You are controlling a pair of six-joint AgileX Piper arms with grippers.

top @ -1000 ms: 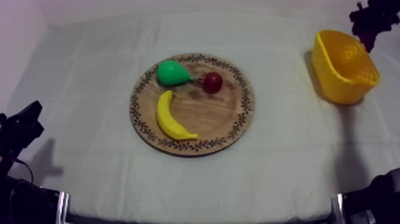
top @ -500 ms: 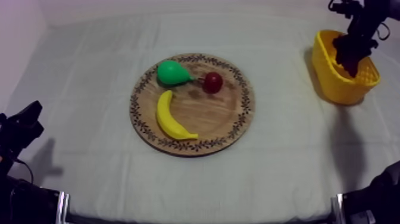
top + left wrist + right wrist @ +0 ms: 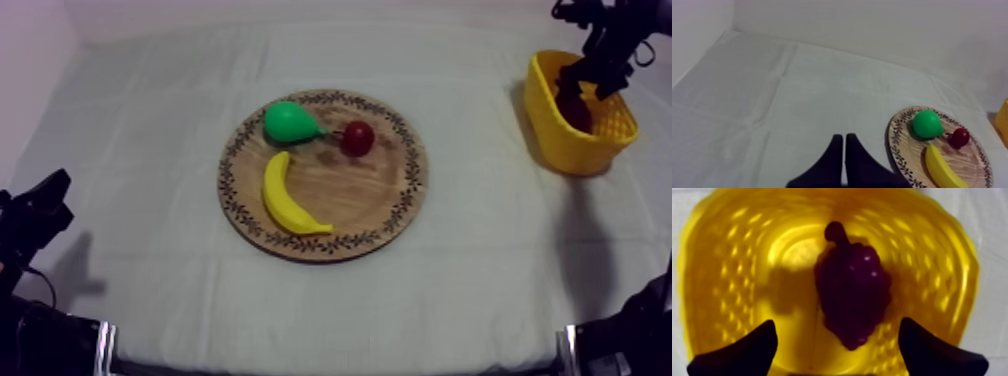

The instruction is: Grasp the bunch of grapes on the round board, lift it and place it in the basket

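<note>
**A:** Over to the far right of the table, where the right gripper (image 3: 837, 325) hangs directly above the yellow basket (image 3: 727, 253). Its fingers (image 3: 747, 350) are spread wide, one at each side, with nothing pinched between them.

**B:** And there's the bunch of grapes (image 3: 852, 293), dark purple, lying on the basket's floor! It sits below the open gap and touches neither finger, with its stem end pointing away from the gripper.

**A:** Same story from above. The right arm comes in at the upper right, the gripper is over the basket's mouth, and a dark shape shows inside against the yellow wall.

**B:** Now the wooden board (image 3: 385, 205), in the middle of the cloth (image 3: 150, 120). What's on it?

**A:** Three toys. A green pear (image 3: 288, 121) lies at the far edge, with a small red fruit (image 3: 357, 138) just beside the pear's narrow end. A banana (image 3: 285, 197) curves along the near left part.

**B:** Board and basket are well apart, with a stretch of cloth between them.

**A:** And the other arm?

**B:** The left gripper (image 3: 843, 160) sits low at the table's near left side, well apart from the board. Its fingers are pressed together into a narrow wedge and hold nothing. They point out over the cloth, with the board's patterned rim farther on.
</note>
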